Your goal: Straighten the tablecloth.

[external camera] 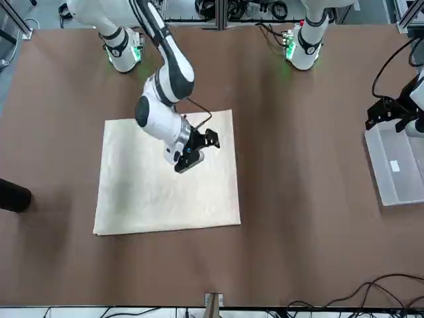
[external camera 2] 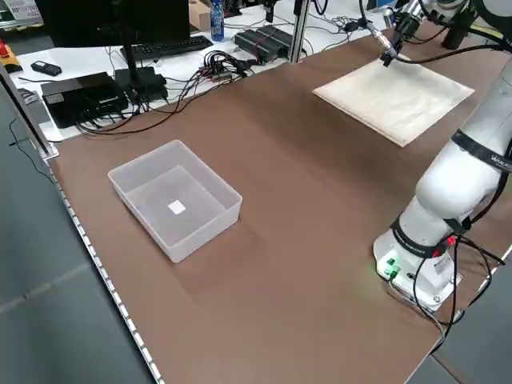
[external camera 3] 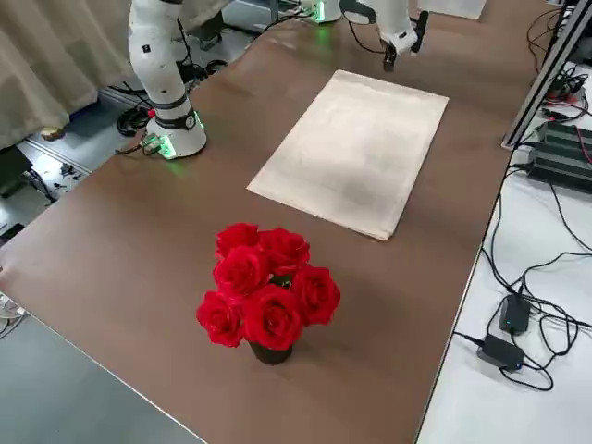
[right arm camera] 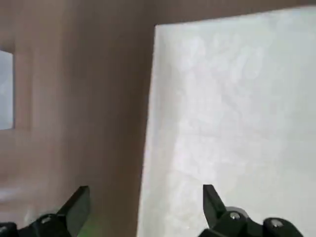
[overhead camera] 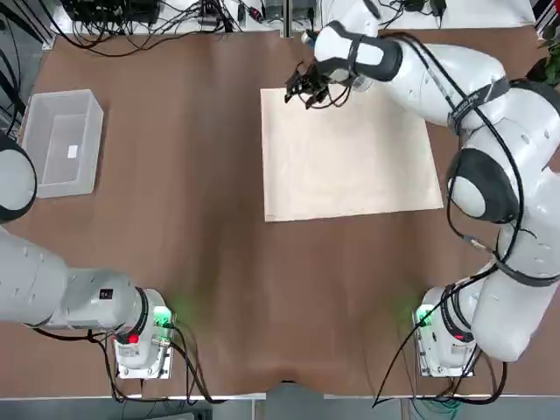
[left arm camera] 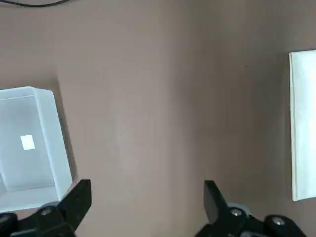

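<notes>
The cream tablecloth (overhead camera: 350, 157) lies flat on the brown table (overhead camera: 201, 219) on the robot's right half, while the right gripper (overhead camera: 300, 90) hangs above its far left corner, jaws released and holding nothing, and the left gripper (left arm camera: 143, 197), also spread wide and empty, hovers near the clear plastic bin (overhead camera: 61, 142).

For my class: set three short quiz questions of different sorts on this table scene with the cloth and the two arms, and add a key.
1. True or false: the right gripper grips the tablecloth.
2. What stands nearest the red roses? A) clear bin B) tablecloth C) keyboard
3. Fill in: the left gripper hangs open beside the clear ____.

Key: 1 false, its fingers are open above the cloth's far corner; 2 B; 3 bin.
</notes>
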Controlling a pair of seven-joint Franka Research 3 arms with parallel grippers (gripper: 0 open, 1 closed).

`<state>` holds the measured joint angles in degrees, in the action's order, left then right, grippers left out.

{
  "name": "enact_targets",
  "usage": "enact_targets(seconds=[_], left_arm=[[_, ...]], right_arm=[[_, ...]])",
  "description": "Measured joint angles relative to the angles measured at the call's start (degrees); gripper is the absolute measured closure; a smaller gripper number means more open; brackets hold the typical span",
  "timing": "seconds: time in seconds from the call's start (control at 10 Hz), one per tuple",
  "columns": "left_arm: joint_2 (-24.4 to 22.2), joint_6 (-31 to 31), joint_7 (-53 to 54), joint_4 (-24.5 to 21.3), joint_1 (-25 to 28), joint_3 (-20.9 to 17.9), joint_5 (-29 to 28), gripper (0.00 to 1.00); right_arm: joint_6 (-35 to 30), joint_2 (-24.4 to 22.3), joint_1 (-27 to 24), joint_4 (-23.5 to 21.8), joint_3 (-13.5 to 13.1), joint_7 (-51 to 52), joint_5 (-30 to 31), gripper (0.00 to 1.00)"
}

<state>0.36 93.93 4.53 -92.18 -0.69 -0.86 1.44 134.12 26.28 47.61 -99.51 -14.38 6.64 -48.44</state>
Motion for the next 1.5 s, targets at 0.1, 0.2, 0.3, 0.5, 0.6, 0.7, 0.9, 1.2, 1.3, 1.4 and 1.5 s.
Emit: enact_targets(seconds=[0.1, 0.2, 0.3, 0.5, 0.6, 0.7, 0.9, 1.2, 1.3, 1.4, 1.5], left_arm=[[0.0, 0.0, 0.0, 0.0, 0.0, 0.0, 0.0, 0.0], [0.01, 0.0, 0.0, 0.0, 0.0, 0.0, 0.0, 0.0], [0.02, 0.0, 0.0, 0.0, -0.01, 0.02, 0.0, 0.0], [0.03, 0.0, 0.0, -0.01, -0.02, 0.04, 0.0, 0.0], [0.03, 0.0, 0.0, -0.01, -0.03, 0.04, 0.0, 0.0], [0.04, 0.0, 0.0, -0.02, -0.05, 0.06, 0.0, 0.0], [0.1, 0.0, 0.0, -0.02, -0.09, 0.13, 0.0, 0.0], [0.11, 0.0, 0.0, -0.05, -0.11, 0.19, 0.0, 0.0], [0.11, 0.0, 0.0, -0.05, -0.1, 0.18, 0.0, 0.0], [0.11, 0.0, 0.0, -0.06, -0.1, 0.17, 0.0, 0.0], [0.12, 0.01, 0.0, -0.07, -0.1, 0.17, 0.0, 0.0]], right_arm=[[-0.87, -1.49, -0.27, -0.26, -2.22, -0.01, 2.56, 0.0], [-3.06, -3.55, -0.42, -0.5, -4.8, -0.03, 5.04, 0.0], [-6.49, -5.76, -0.55, -0.71, -7.75, -0.08, 8.99, 0.0], [-12.01, -9.65, -0.87, -0.61, -14.66, -0.11, 19.45, 0.0], [-16.15, -11.31, -1.61, 0.08, -17.53, -0.03, 24.39, 0.0], [-20.76, -12.69, -3.75, 1.68, -18.52, -0.04, 29.47, 0.0], [-27.2, -14.45, -10.26, 5.76, -17.52, -0.04, 36.39, 0.0], [-35.92, -18.21, -26.69, 8.83, -7.38, -0.06, 43.12, 0.0], [-38.06, -20.05, -31.8, 9.01, -4.14, -0.05, 44.4, 0.0], [-39.54, -21.84, -35.34, 9.05, -1.9, 0.04, 46.59, 0.0], [-41.07, -23.55, -38.22, 9.06, 0.78, 0.01, 48.58, 0.0]])
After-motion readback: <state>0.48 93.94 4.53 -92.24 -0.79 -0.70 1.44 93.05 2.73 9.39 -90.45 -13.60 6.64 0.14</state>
